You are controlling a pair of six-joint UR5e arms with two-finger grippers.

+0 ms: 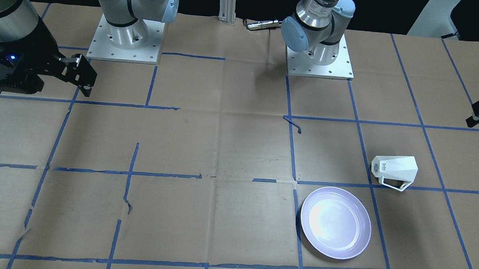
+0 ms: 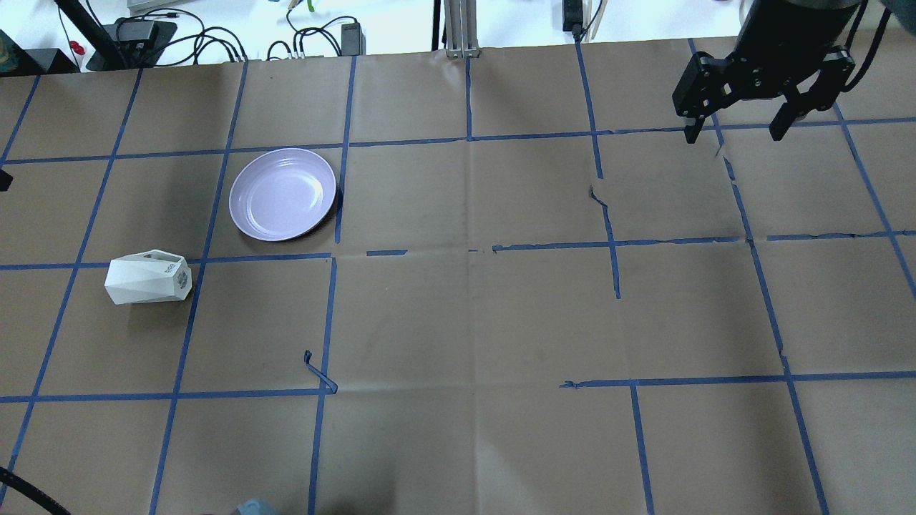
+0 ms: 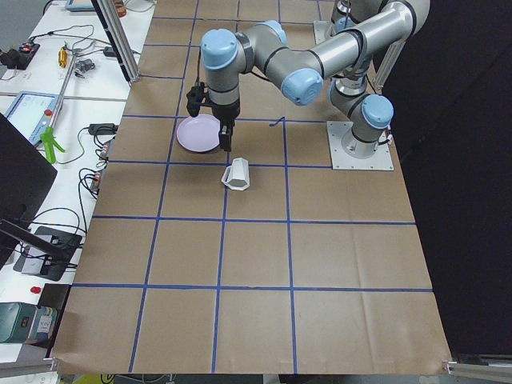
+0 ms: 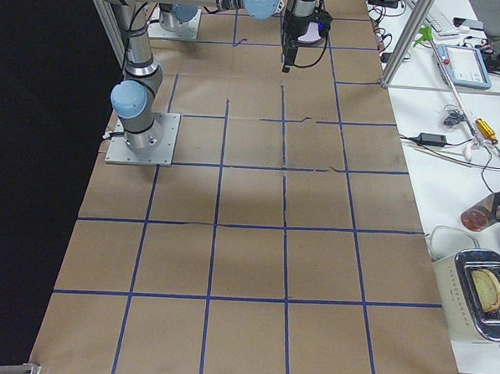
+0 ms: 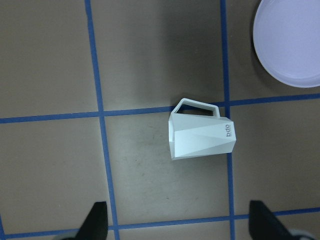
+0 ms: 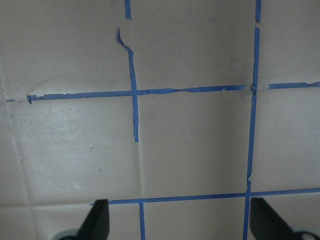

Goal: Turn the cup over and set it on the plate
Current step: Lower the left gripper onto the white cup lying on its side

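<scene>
Well, risks first, big to small. The desk (image 2: 465,322) is hard and flat, so if the cup (image 2: 148,277) drops mid-flip it prob. bounces or rolls away. The plate (image 2: 283,194) is glossy and shallow w/ a raised rim. A cup set down off-centre could catch that rim & tip, or shove the plate sideways.

The cup lies on its side on the desk, near the plate but apart from it, lettered base toward the desk's middle. Its slanted facets seat badly against flat fingers, so it may twist or squirt out if the grip lands across an edge. The thin handle (image 5: 199,101) sticks out sideways, i.e. easy to snag.

The left hand (image 5: 181,222) hangs over the cup, fingers spread wide, holding nothing. The right hand (image 2: 736,131) is also spread & empty, well apart from both.

Containers: the plate has nothing on it; the cup's inside isn't visible, so can't tell.
</scene>
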